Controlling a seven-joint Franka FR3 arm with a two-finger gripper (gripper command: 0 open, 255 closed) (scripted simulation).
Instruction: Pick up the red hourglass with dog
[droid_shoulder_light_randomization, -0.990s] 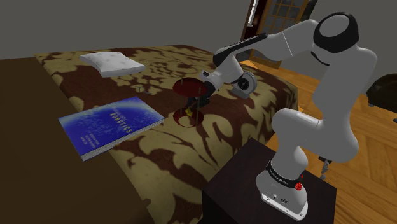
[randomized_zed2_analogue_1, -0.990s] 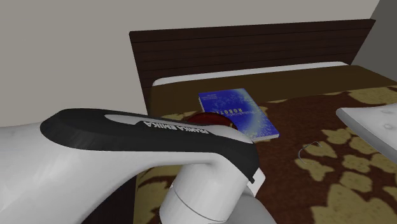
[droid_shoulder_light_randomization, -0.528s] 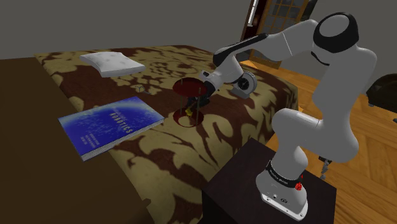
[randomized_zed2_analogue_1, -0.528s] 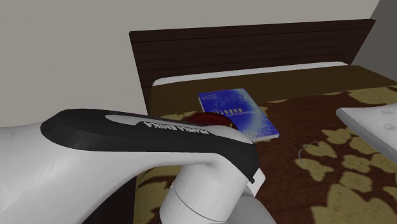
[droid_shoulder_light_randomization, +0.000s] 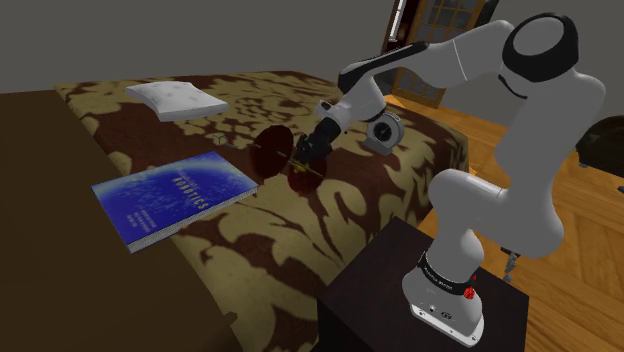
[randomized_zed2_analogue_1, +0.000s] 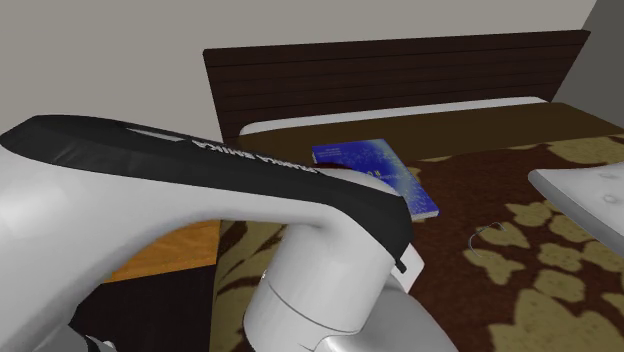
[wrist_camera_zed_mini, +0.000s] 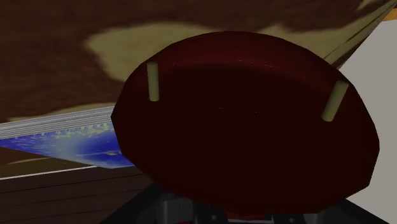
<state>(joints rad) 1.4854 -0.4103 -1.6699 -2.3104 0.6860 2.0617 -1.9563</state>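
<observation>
The dark red hourglass (droid_shoulder_light_randomization: 274, 152) hangs tilted on its side a little above the patterned bedspread (droid_shoulder_light_randomization: 250, 250), one round end facing the blue book (droid_shoulder_light_randomization: 172, 196). My black gripper (droid_shoulder_light_randomization: 309, 151) is shut on its middle, coming from the shoulder view's right. In the wrist view one red end disc (wrist_camera_zed_mini: 248, 127) with two tan posts sits right in front of the hand and hides the fingers. The dog figure cannot be made out.
The blue book (randomized_zed2_analogue_1: 375, 172) lies near the dark headboard (randomized_zed2_analogue_1: 400, 75). A white pillow (droid_shoulder_light_randomization: 174, 99) rests at the bed's far side. The dark stand (droid_shoulder_light_randomization: 390, 290) stands at the bed's near edge, with wooden floor (droid_shoulder_light_randomization: 575, 250) beyond. My arm (randomized_zed2_analogue_1: 200, 240) blocks the second exterior view.
The hourglass stood upright on the bedspread; now it is lifted and tipped sideways with the gripper, which rose and turned. The upper arm swung upward in the second exterior view.
</observation>
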